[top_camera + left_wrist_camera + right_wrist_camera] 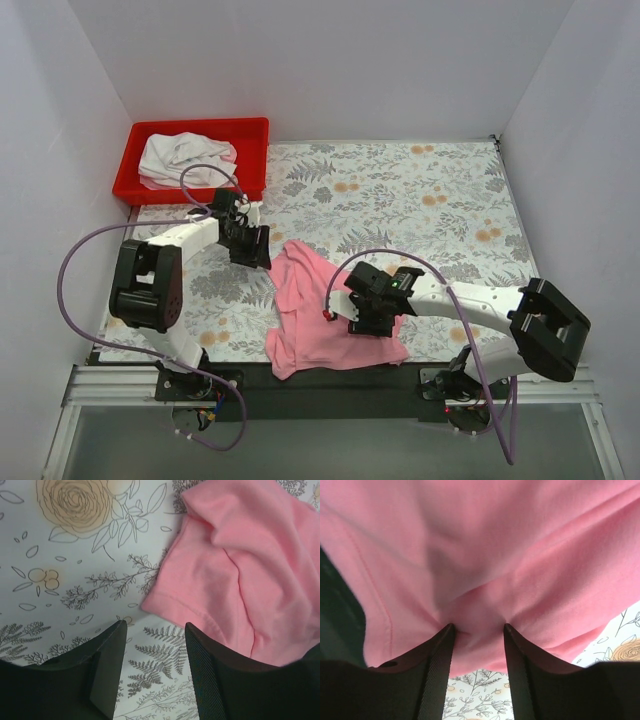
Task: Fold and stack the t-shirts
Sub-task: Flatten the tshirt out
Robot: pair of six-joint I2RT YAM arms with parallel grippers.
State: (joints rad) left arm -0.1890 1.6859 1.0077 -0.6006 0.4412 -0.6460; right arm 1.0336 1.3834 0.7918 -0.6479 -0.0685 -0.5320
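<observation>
The pink t-shirt (312, 312) lies crumpled at the table's front middle, its lower hem over the dark front edge. My left gripper (258, 252) hovers open and empty just off the shirt's upper-left edge. In the left wrist view its jaws (155, 625) stand apart over bare cloth-covered table, and a pink sleeve (240, 565) lies just ahead and to the right. My right gripper (365, 320) is on the shirt's right side. In the right wrist view it (479, 626) is open, with the tips pressed against bunched pink cloth (480, 545). The white t-shirt (185, 158) lies bunched in the red bin.
The red plastic bin (200, 124) stands at the back left, right behind the left gripper. A floral tablecloth (420, 200) covers the table. White walls close in on three sides. A dark strip (440, 375) runs along the front edge.
</observation>
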